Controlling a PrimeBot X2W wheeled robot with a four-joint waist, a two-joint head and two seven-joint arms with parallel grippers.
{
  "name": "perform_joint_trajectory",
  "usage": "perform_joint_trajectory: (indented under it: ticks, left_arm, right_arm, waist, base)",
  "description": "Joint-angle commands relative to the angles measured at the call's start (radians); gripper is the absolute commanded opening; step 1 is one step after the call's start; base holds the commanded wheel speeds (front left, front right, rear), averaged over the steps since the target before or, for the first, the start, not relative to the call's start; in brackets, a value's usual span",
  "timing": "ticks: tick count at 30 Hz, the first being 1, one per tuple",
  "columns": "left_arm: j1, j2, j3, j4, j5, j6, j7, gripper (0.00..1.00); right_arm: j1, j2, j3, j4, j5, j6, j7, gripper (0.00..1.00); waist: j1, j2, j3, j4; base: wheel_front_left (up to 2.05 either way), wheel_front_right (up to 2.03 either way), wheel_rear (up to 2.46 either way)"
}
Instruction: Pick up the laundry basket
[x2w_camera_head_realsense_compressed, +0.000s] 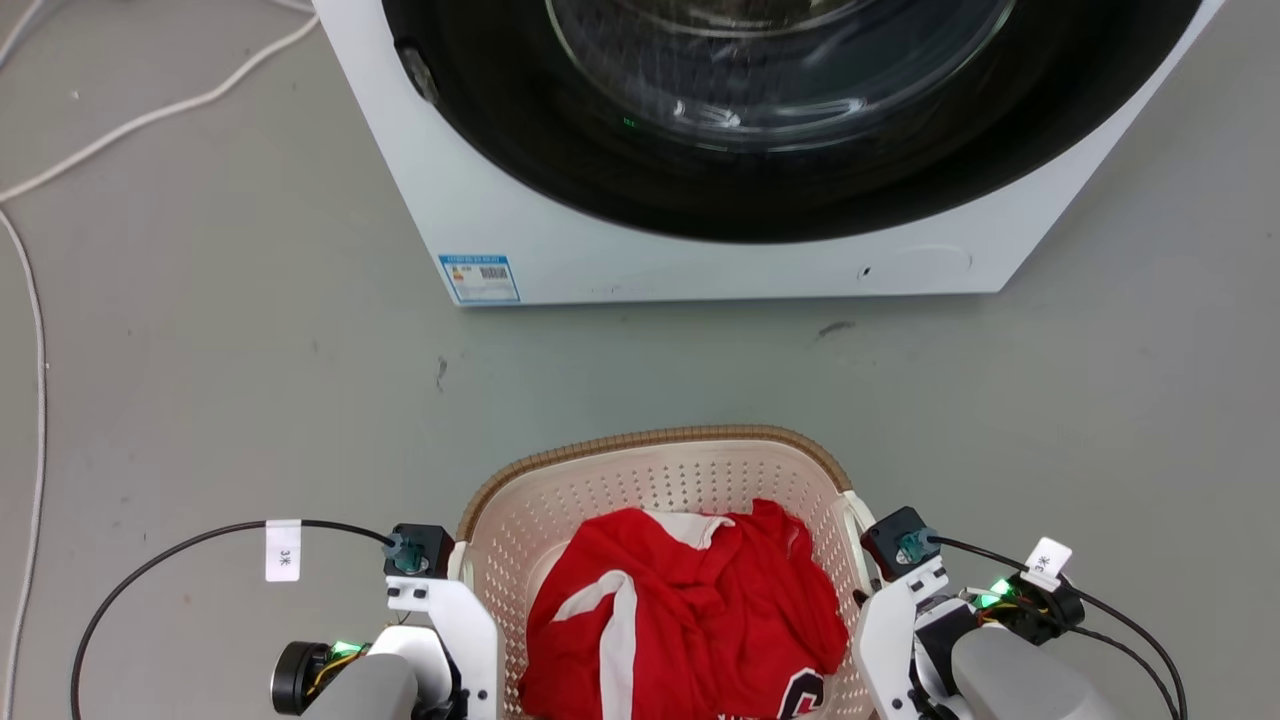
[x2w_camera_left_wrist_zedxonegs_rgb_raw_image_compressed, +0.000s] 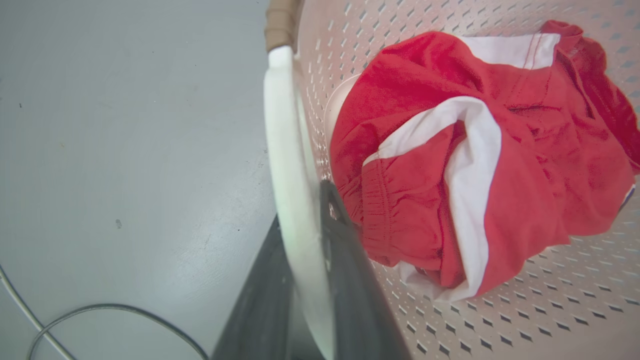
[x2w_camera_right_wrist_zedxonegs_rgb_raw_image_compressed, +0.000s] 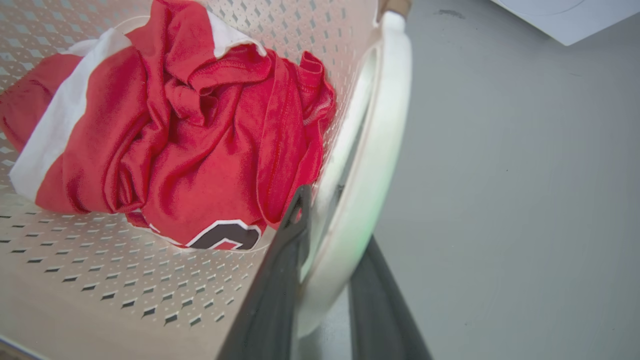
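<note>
Basket (x2w_camera_head_realsense_compressed: 650, 440) lies between both arms; left fingers (x2w_camera_left_wrist_zedxonegs_rgb_raw_image_compressed: 345, 260) and right fingers (x2w_camera_right_wrist_zedxonegs_rgb_raw_image_compressed: 280, 280) each straddle a side handle (x2w_camera_left_wrist_zedxonegs_rgb_raw_image_compressed: 290, 125), apparently clamped on it.

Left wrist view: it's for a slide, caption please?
Left claw clamps the white handle of the laundry basket holding a red-and-white garment.

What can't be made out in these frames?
- Head view: the laundry basket's near end is cut off by the bottom edge.
- Wrist views: the basket floor under the red-and-white garment is hidden.
- Head view: the washing machine's top is cut off by the upper edge.
</note>
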Motion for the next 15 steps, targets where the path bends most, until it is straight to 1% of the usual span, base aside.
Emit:
perform_joint_trajectory:
  ticks: [1, 9, 15]
  left_arm:
    - [0.008, -0.012, -0.017, -0.016, -0.008, -0.010, 0.006, 0.00]
    - [0.060, 0.010, -0.103, -0.039, -0.100, -0.010, 0.069, 0.00]
    - [0.102, 0.026, -0.163, -0.050, -0.162, -0.010, 0.112, 0.00]
  right_arm:
    - [0.008, 0.016, 0.019, -0.024, 0.009, 0.014, 0.002, 0.00]
    - [0.045, -0.018, 0.101, -0.040, 0.105, 0.014, 0.054, 0.00]
    - [0.078, -0.038, 0.155, -0.045, 0.167, 0.014, 0.069, 0.00]
  waist:
    - [0.0002, -0.0001, -0.040, -0.013]
    - [0.0002, -0.0001, -0.146, -0.035]
    - [0.0002, -0.0001, -0.224, -0.042]
  base:
    - [0.00, 0.00, 0.00]
    - [0.00, 0.00, 0.00]
    - [0.00, 0.00, 0.00]
